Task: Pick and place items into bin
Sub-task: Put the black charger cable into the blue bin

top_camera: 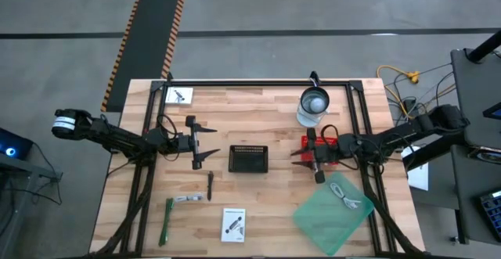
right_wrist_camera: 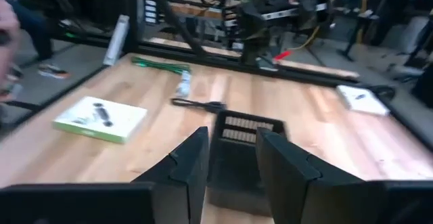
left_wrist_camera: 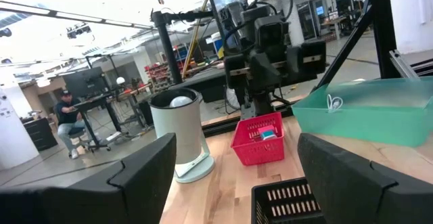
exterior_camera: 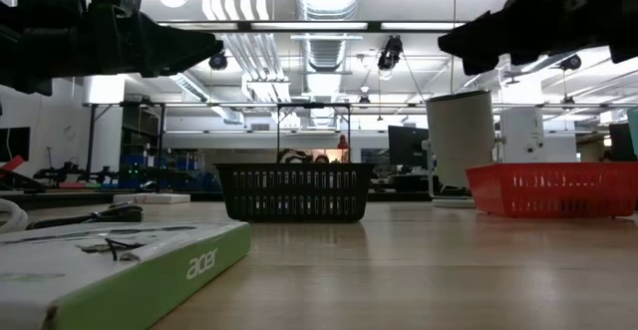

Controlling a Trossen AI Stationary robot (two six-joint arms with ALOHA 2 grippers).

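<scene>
A black mesh bin stands at the table's middle. My left gripper hovers open and empty just left of it, and its fingers frame the bin in the left wrist view. My right gripper hovers nearly closed and empty just right of the bin. On the table near the front lie a dark stick, a small whitish item, a long green strip tool and a white printed box. A white card lies at the far left corner. No pink cube shows.
A red basket sits under my right arm. A white canister stands behind it. A translucent green tray holding a coiled white cable sits at the front right. Black frame rails run along the table's far, left and right sides.
</scene>
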